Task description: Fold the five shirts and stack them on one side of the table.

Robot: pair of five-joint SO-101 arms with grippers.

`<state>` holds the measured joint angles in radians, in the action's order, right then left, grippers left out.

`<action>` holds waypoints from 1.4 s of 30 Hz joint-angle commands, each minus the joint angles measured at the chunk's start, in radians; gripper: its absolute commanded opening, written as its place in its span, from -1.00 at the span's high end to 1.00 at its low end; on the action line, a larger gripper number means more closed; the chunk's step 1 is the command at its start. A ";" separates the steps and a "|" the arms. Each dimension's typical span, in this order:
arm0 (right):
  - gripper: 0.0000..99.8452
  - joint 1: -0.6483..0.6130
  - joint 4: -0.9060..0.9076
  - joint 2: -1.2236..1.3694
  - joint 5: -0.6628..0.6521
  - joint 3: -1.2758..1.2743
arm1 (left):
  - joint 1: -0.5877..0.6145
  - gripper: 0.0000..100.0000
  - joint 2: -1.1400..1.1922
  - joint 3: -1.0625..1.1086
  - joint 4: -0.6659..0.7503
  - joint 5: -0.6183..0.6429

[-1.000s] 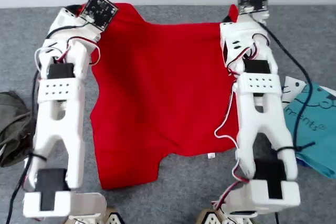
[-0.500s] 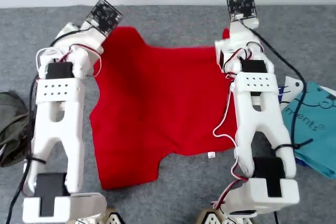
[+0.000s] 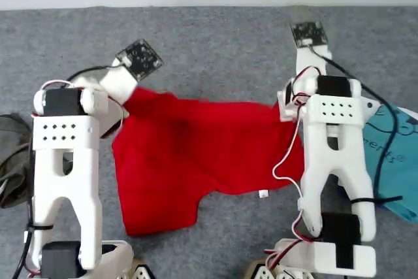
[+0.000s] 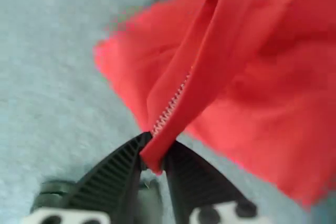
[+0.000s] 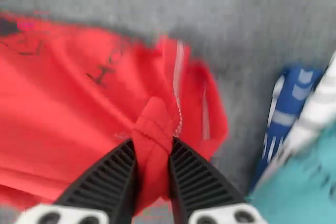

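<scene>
The soft red fabric shirt (image 3: 196, 148) lies rumpled on the grey felt-like tabletop (image 3: 215, 50) between the two arms, with a stitched hem showing. The left end effector (image 4: 152, 151) is pinched onto one far corner. The right end effector (image 5: 152, 148) is clamped on a bunched fold at the other.

The red shirt (image 3: 196, 155) is seen as matt cloth, the worktop (image 3: 215, 50) as rough felt, the left end effector (image 4: 153, 155) as ribbed black plastic.
</scene>
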<state>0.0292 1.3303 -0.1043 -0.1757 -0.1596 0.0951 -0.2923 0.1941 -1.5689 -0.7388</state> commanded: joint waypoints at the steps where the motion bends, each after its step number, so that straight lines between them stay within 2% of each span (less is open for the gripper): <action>1: 0.98 0.041 0.131 -0.056 0.000 0.009 | -0.006 0.97 -0.038 -0.038 -0.100 -0.064; 7: 0.98 0.054 0.265 -0.050 0.000 -0.018 | -0.005 0.97 -0.048 0.150 -0.104 -0.132; 15: 0.98 0.050 0.234 -0.059 0.000 -0.187 | -0.006 0.97 -0.048 0.248 -0.109 -0.140; 21: 0.96 0.050 0.219 -0.061 0.002 -0.201 | -0.003 0.95 -0.049 0.251 -0.186 -0.215; 23: 0.88 0.051 0.222 -0.061 0.002 -0.201 | 0.005 0.86 -0.058 0.252 -0.186 -0.213; 27: 0.56 0.054 0.232 -0.062 0.002 -0.199 | -0.003 0.70 -0.167 0.280 -0.186 -0.210; 30: 0.44 0.054 0.236 -0.065 0.002 -0.192 | -0.005 0.64 -0.292 0.318 -0.186 -0.176; 37: 0.44 0.050 0.277 -0.111 0.002 -0.049 | 0.003 0.62 -0.508 0.386 -0.150 -0.153; 42: 0.44 0.036 0.200 -0.087 0.014 0.011 | 0.000 0.71 -0.477 0.392 0.075 0.074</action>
<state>0.0752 1.5789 -0.1688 -0.1757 -0.2148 0.0967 -0.7710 0.5869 -1.6226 -0.7772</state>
